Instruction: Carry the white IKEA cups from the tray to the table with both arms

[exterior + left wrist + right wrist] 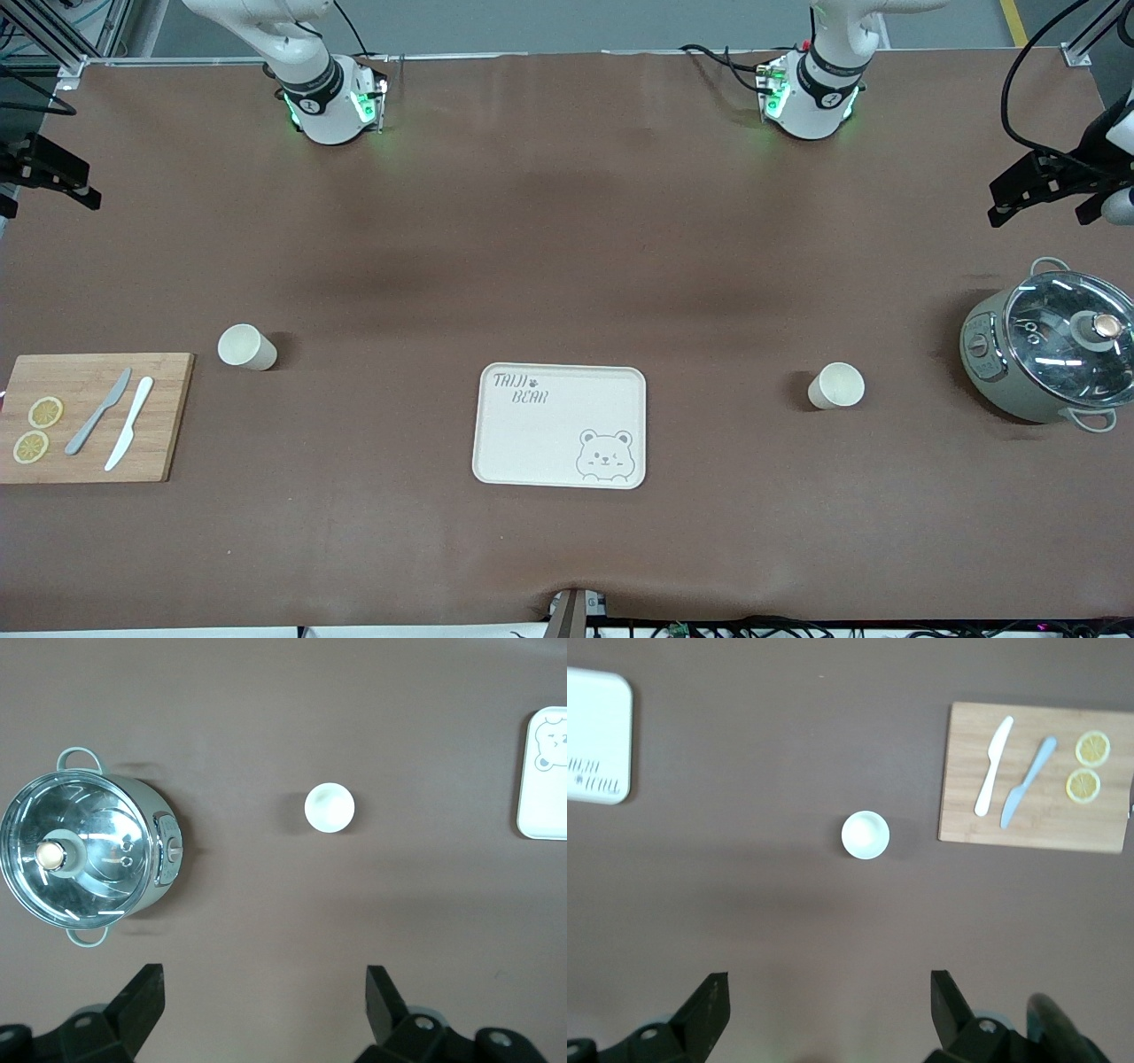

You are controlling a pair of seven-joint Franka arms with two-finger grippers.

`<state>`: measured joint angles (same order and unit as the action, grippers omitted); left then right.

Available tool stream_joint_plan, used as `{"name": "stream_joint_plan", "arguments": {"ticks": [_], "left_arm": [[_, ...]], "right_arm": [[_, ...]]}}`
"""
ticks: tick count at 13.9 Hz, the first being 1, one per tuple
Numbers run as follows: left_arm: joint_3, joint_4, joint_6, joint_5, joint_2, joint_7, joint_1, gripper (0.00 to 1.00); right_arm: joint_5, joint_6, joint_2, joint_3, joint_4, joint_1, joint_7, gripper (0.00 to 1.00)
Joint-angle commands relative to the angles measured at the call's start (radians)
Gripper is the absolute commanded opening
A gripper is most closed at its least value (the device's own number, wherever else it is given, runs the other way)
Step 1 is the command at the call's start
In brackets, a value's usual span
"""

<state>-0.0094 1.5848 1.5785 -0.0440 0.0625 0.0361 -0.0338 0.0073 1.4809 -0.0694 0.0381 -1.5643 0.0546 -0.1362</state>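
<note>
Two white IKEA cups stand upright on the brown table, one on each side of the bear-printed tray (540, 434). One cup (247, 346) is toward the right arm's end, the other cup (835, 385) toward the left arm's end. My left gripper (264, 973) hangs high above the table, open and empty, with its cup (330, 807) well below and apart from it. My right gripper (829, 978) is likewise open and empty, high above the table well apart from its cup (866, 835). A corner of the tray (542, 788) shows in each wrist view.
A wooden cutting board (159, 416) with two knives and two lemon slices lies at the right arm's end. A grey pot with a glass lid (1054, 350) stands at the left arm's end, beside that cup.
</note>
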Motion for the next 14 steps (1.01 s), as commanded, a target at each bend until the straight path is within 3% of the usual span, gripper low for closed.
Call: {"name": "stream_joint_plan", "arguments": {"ticks": [1,14], "left_arm": [[-0.001,-0.04,-0.005,0.032,-0.033,-0.022,0.008,1.0],[-0.02,-0.046,-0.02,0.023,-0.047,-0.027,0.0,1.0]], "right_arm": [[-0.021,-0.01,-0.004,-0.012,0.006,-0.01,0.078,1.0],[-0.021,-0.013,-0.001,-0.01,0.004,-0.004,0.073,1.0]]}}
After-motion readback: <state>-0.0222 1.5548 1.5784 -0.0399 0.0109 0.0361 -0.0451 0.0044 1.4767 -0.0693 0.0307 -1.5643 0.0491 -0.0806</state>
